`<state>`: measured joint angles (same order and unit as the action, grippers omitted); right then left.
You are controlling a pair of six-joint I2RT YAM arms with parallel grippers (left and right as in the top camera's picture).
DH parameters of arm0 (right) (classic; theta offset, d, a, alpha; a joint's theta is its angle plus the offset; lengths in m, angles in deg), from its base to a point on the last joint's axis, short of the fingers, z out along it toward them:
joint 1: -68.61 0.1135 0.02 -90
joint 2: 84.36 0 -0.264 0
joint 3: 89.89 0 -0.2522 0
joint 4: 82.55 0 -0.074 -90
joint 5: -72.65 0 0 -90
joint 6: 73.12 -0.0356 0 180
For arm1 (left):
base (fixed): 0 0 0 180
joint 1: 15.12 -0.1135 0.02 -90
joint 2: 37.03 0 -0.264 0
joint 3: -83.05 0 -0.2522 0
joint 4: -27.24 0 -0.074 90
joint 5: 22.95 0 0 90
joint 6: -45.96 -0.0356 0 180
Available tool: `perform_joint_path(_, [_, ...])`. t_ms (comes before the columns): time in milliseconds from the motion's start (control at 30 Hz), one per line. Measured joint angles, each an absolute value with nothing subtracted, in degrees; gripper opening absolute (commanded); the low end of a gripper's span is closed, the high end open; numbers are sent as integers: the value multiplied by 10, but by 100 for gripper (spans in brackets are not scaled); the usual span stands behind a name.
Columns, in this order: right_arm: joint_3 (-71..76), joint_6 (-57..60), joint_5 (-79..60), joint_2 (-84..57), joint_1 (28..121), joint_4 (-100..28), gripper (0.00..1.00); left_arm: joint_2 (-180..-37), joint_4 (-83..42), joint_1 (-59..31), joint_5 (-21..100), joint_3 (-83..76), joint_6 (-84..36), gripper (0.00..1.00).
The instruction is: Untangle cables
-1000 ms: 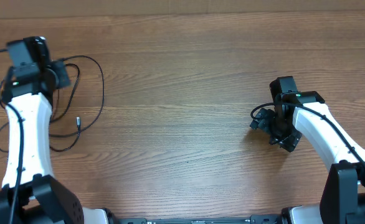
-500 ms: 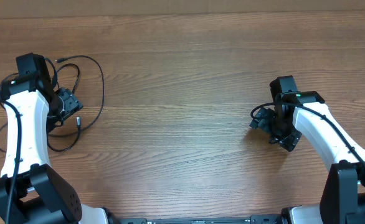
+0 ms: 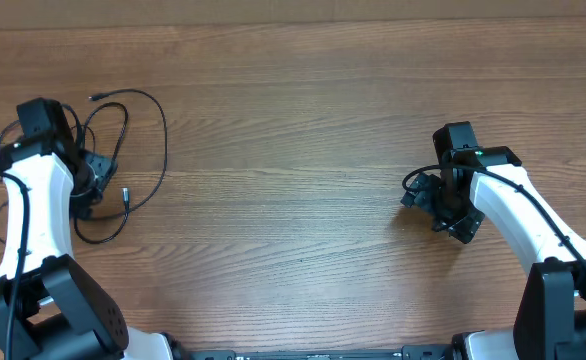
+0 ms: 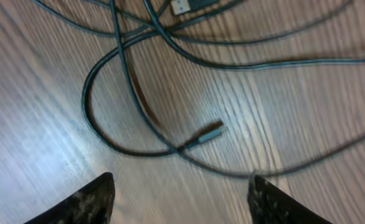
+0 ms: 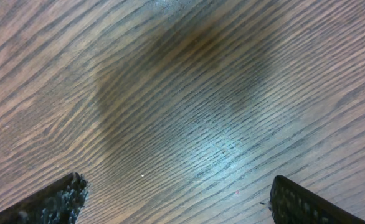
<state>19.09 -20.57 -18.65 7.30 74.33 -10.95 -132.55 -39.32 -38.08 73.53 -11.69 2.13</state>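
Left gripper (image 4: 181, 193): jaws parted, clasping nothing, poised over black cables (image 4: 198, 138) lying looped on the wooden table's (image 3: 293, 150) left side; right gripper (image 5: 176, 194): jaws spread wide, empty, well apart from them.

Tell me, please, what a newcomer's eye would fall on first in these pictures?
The loose tangle of thin black cables near the left edge of the table stands out first. A silver-tipped plug lies just ahead of the open left claw. Far to the right, the right claw hangs open over bare wood.
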Motion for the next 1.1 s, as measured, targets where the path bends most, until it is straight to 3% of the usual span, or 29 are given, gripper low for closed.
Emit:
perform_joint_path(567, [191, -206, -186, 73, 743, -105, 93, -1332, -208, -389, 772, -268, 58, 51])
perform_joint_path(967, [191, -206, -186, 73, 743, -93, 92, -1392, -189, -389, 781, -271, 60, 50])
perform_joint_path(1100, [191, -206, -186, 73, 743, -92, 92, -1394, -191, -389, 784, -268, 58, 8])
